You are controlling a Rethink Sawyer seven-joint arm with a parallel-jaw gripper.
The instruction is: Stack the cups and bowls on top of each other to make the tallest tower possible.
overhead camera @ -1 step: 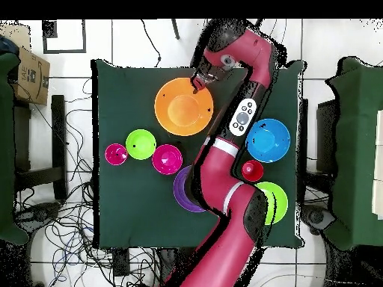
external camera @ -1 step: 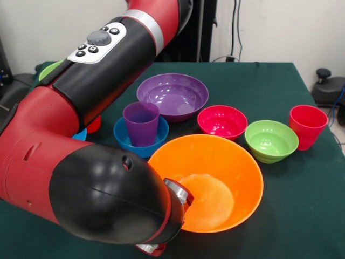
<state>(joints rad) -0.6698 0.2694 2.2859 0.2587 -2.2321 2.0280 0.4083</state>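
The biggest bowl, orange-yellow (external camera @ -1 step: 215,178) (overhead camera @ -1 step: 183,106), stands empty near the table's front. My gripper (overhead camera @ -1 step: 201,80) is at this bowl's rim; the arm's last link hides most of it in the front view. A purple cup (external camera @ -1 step: 141,123) stands upright in a small blue bowl (external camera @ -1 step: 125,141), making a short tower. Around them are a large purple bowl (external camera @ -1 step: 172,94) (overhead camera @ -1 step: 182,196), a red-pink bowl (external camera @ -1 step: 222,121) (overhead camera @ -1 step: 167,158), a small lime green bowl (external camera @ -1 step: 271,140) (overhead camera @ -1 step: 141,143) and a red cup (external camera @ -1 step: 307,125) (overhead camera @ -1 step: 116,154). A large blue bowl (overhead camera @ -1 step: 268,140), another red cup (overhead camera @ -1 step: 252,170) and a large lime green bowl (overhead camera @ -1 step: 277,202) lie beyond the arm.
My arm (external camera @ -1 step: 81,124) stretches across the left half of the green table (external camera @ -1 step: 302,205) and hides what is under it. Off the table stand a cardboard box (overhead camera @ -1 step: 28,71), chairs (overhead camera @ -1 step: 351,149) on both sides and cables on the floor (overhead camera @ -1 step: 67,239).
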